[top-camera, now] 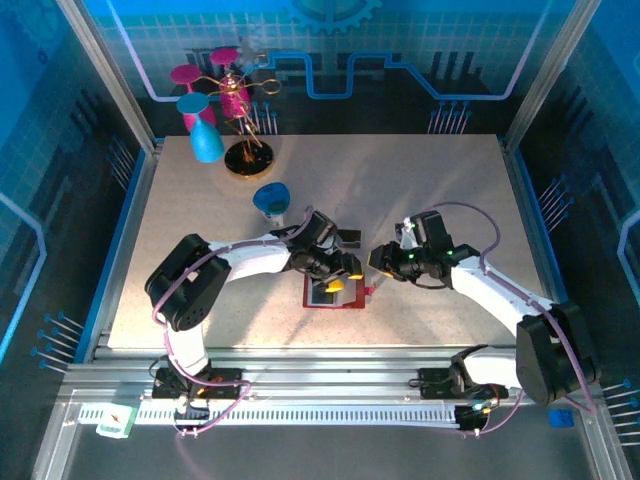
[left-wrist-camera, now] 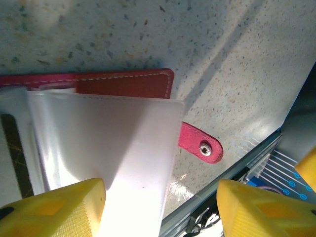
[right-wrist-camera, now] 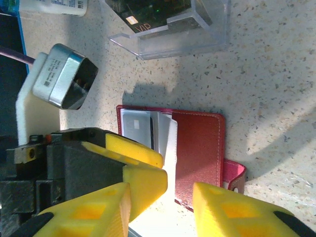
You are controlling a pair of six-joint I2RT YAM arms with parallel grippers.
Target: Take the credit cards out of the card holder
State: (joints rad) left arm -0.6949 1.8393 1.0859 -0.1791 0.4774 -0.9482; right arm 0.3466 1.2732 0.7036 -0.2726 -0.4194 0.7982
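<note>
The red card holder (top-camera: pixel 336 294) lies open on the table between both arms. Its snap tab (left-wrist-camera: pixel 202 145) sticks out to the side. A grey credit card (right-wrist-camera: pixel 136 127) sits in an inner pocket, with a dark card's edge (right-wrist-camera: pixel 153 134) beside it. My left gripper (left-wrist-camera: pixel 160 212) is open low over the holder's pale sleeve (left-wrist-camera: pixel 113 143), one yellow finger (left-wrist-camera: pixel 54 210) resting by it. My right gripper (right-wrist-camera: pixel 160 212) is open just off the holder's (right-wrist-camera: pixel 197 148) back right corner, gripping nothing, close to the left gripper's fingers (right-wrist-camera: pixel 143 180).
A clear plastic tray (right-wrist-camera: pixel 212 22) stands just beyond the holder with a dark card (right-wrist-camera: pixel 148 12) inside. A blue cup (top-camera: pixel 270 198) sits behind the left arm. A stand with pink and blue cups (top-camera: pixel 235 120) is at the back left.
</note>
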